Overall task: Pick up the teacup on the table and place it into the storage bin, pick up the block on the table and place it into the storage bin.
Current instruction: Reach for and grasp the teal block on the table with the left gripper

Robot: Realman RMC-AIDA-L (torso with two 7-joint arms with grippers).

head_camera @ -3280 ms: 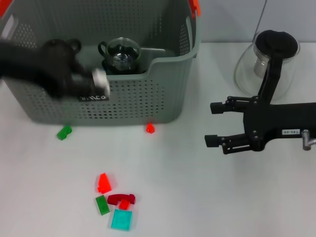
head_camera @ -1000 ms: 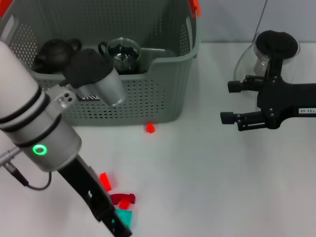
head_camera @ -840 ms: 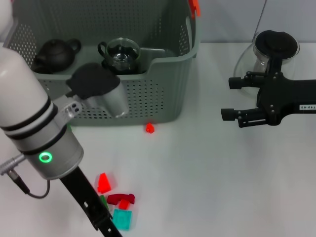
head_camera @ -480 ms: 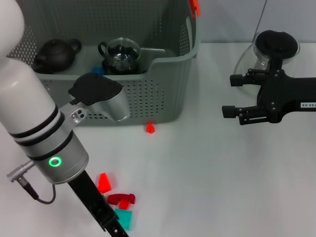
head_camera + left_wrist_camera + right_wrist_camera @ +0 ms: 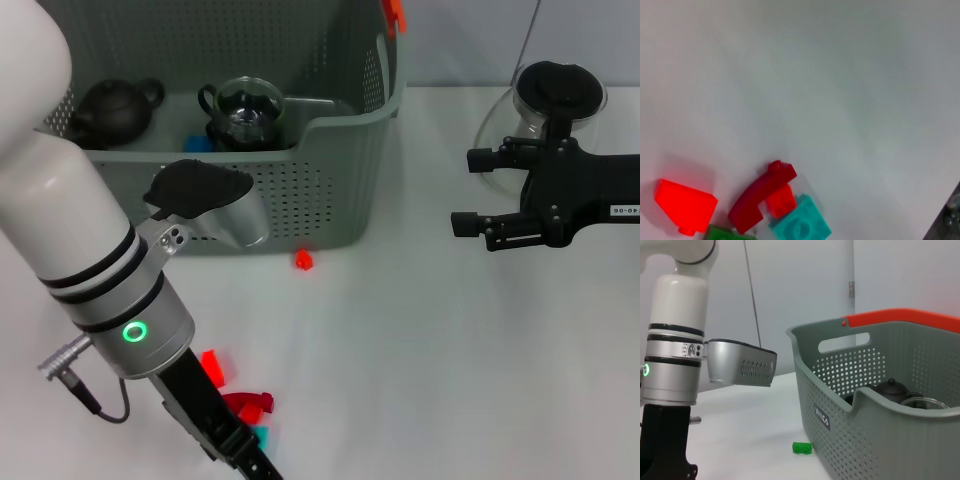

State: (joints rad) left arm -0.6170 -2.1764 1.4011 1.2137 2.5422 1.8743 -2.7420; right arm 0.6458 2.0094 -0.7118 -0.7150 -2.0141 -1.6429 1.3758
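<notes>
Reaching low: left gripper point(image 5: 240, 455) over the red, maroon, teal plastic blocks point(image 5: 771, 197); fingers spread wide.
Right gripper point(image 5: 465, 192): parked aside, fingers spread wide, empty.
Grey perforated storage bin point(image 5: 330, 190): farthest, holding clear glass teacup point(image 5: 245, 108).

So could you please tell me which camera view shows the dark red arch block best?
The left wrist view: the dark red arch block lies whole among the other blocks. In the head view most of it shows beside the left arm. The right wrist view does not show it.
</notes>
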